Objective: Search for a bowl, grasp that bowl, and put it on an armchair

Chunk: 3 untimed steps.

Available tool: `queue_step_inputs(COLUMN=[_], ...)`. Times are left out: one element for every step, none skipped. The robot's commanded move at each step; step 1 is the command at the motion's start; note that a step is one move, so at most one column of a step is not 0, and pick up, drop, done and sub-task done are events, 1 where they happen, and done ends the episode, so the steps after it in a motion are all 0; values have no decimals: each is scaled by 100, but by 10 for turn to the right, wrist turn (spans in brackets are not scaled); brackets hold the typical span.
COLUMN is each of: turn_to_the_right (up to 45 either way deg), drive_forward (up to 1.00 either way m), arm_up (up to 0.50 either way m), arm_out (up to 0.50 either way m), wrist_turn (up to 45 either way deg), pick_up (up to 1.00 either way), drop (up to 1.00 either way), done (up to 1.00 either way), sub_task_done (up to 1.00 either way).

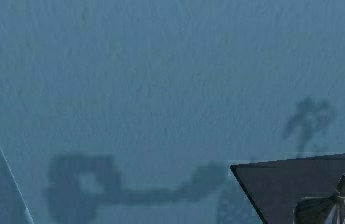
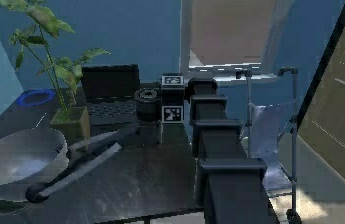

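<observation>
We should steer the hand (image 2: 146, 110) left and nearer, onto the wide grey metal bowl (image 2: 20, 160); whether it holds anything, we cannot tell

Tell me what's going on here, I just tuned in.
The robot's arm is stretched out across a dark table, with the pincer at its far end close to a laptop. I cannot tell whether it holds anything. A large metal bowl rests on the table at the arm side view's lower left, apart from the pincer, near a potted plant. The bowl is not yet lifted.
</observation>
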Motion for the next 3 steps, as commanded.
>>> queue_step_inputs(turn_to_the_right=[0,0,450], drive_forward=[0,0,0], arm_up=[0,0,0], arm_out=[0,-16,0], wrist_turn=[-390,0,0], pick_up=[0,0,0], drop=[0,0,0], done=[0,0,0], sub_task_done=[0,0,0])
